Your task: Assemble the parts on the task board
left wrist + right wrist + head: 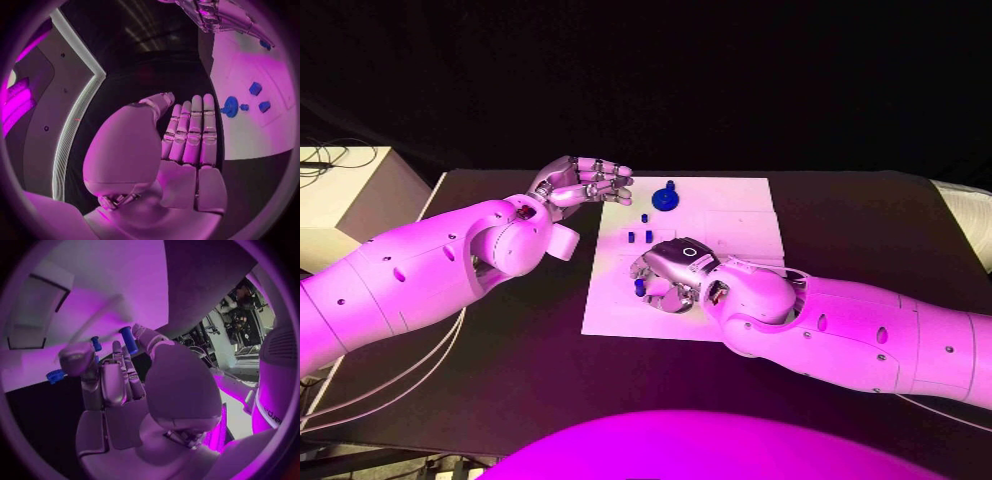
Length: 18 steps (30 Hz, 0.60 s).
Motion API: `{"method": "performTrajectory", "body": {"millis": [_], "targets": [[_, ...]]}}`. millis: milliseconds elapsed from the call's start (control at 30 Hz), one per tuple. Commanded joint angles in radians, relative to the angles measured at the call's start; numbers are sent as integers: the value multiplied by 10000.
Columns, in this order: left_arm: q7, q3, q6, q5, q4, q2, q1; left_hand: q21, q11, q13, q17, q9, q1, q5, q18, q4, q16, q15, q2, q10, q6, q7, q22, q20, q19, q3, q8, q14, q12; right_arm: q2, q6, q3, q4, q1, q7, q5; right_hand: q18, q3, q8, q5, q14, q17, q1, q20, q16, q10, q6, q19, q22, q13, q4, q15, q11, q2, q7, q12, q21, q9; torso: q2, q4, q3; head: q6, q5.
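The white task board [733, 215] lies in the middle of the black table. My right hand [672, 272] rests over the board's near left part and pinches a small blue peg [128, 339] between thumb and a fingertip; the peg [640, 287] shows beside the hand. A round blue part [668, 197] stands near the board's far edge, with three small blue pieces [635, 237] closer in. My left hand [581, 183] hovers off the board's far left corner, fingers straight and side by side, holding nothing. From its wrist I see the round part [230, 106] and small pieces [255, 88].
A beige box [351, 195] stands at the table's far left, with cables hanging near it. Bare black table [877, 220] stretches to the right of the board and in front of it.
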Motion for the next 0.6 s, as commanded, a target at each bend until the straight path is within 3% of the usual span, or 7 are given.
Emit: {"method": "performTrajectory", "body": {"millis": [33,200,500,600], "targets": [[33,8,142,57,25,6,-6,13,50,-5,9,-8,15,34,-16,14,-50,-14,-15,42,20,76,15,-12,34,12,-65,53,-37,-19,-226,0,30,-6,202,26,173,-331,-12,-18,203,-98,211,-7,-71,-144,-55,-77,-98,-15,75,80,25,35,29,104,-116,-37,3,3,4,2,-12],[17,7,151,57,24,-3,-6,13,50,-5,9,-8,15,34,-16,14,-50,-14,-15,42,20,76,15,-12,34,12,-65,53,-37,-73,-651,-1,63,-6,167,29,193,-830,-3,5,166,-219,508,14,-117,-417,-88,-87,-226,-32,241,107,58,181,-9,277,-287,-105,4,-2,4,2,-16],[8,7,160,57,21,-4,-6,13,50,-5,9,-8,15,34,-16,14,-50,-14,-15,42,20,76,15,-12,34,12,-65,53,-37,-197,-1542,0,199,-6,183,136,197,-958,-18,35,161,-258,607,16,-127,-440,-129,-79,-243,-24,314,104,53,222,-32,387,-318,-138,-3,4,2,4,-43],[10,6,177,57,17,-3,-6,13,50,-5,9,-8,15,34,-16,14,-50,-14,-15,42,20,76,15,-12,34,12,-65,53,-37,-363,-1815,6,309,-3,245,312,201,-1222,-73,73,152,-319,725,15,-145,-544,-411,-65,-271,-30,453,104,54,221,-47,522,-369,-231,-6,3,-1,43,-73]]}}
